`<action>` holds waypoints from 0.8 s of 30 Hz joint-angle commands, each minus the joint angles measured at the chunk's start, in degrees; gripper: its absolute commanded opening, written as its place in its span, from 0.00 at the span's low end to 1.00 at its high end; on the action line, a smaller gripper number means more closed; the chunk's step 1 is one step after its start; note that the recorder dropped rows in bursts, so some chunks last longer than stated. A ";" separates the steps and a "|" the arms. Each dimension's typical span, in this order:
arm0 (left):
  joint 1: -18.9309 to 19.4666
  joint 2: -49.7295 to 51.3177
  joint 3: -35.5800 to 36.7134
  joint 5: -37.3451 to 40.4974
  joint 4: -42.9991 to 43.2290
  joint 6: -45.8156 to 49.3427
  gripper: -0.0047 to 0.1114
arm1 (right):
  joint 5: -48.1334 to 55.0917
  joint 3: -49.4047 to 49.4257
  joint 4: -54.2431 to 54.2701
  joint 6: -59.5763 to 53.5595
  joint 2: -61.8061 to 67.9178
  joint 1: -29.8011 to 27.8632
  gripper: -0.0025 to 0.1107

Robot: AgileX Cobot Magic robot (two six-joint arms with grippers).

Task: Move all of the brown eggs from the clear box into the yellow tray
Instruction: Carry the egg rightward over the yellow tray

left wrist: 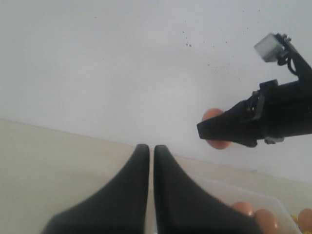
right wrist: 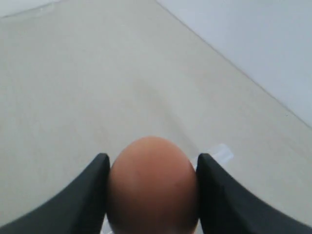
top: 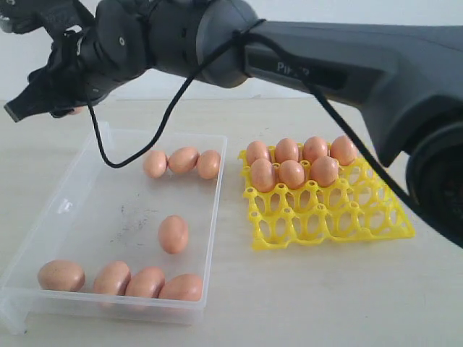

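My right gripper (top: 43, 97) reaches across above the far left corner of the clear box (top: 108, 210) and is shut on a brown egg (right wrist: 152, 190), which fills the gap between its fingers (right wrist: 92, 190). In the box lie three eggs (top: 184, 160) at the far end, one (top: 173, 234) in the middle and several (top: 145, 283) along the near wall. The yellow tray (top: 340, 217) holds several eggs (top: 291, 174) in its two back rows. My left gripper (left wrist: 151, 148) is shut and empty, off to the box's side, and it sees the held egg (left wrist: 213, 116).
The right arm's dark body (top: 347, 65) and its black cable (top: 145, 144) hang over the box and tray. The tray's two front rows of cups (top: 318, 228) hold nothing. A white wall (left wrist: 122, 63) stands behind the beige table (top: 325, 303).
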 commanded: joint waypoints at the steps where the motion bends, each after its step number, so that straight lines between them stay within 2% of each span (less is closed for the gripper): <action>1: -0.24 -0.16 -0.15 0.00 -0.28 0.33 0.07 | -1.52 1.57 -0.42 1.55 -3.99 -0.37 0.02; 4: -0.24 -0.16 -0.15 0.00 -0.28 0.33 0.07 | -17.93 10.73 0.00 7.64 -9.63 -0.37 0.02; 8: -0.24 -0.16 -0.15 0.00 -0.28 0.33 0.07 | -31.88 19.89 0.23 12.24 -15.23 -0.37 0.02; 15: -0.24 -0.16 -0.15 0.00 -0.28 0.33 0.07 | -44.08 38.99 0.43 12.12 -24.14 -0.37 0.02; 20: -0.24 -0.16 -0.15 0.00 -0.28 0.33 0.07 | -66.23 56.76 -0.24 11.72 -30.21 -0.45 0.02; 24: -0.24 -0.16 -0.15 0.00 -0.28 0.33 0.07 | -81.80 70.96 3.50 7.36 -34.89 -1.82 0.02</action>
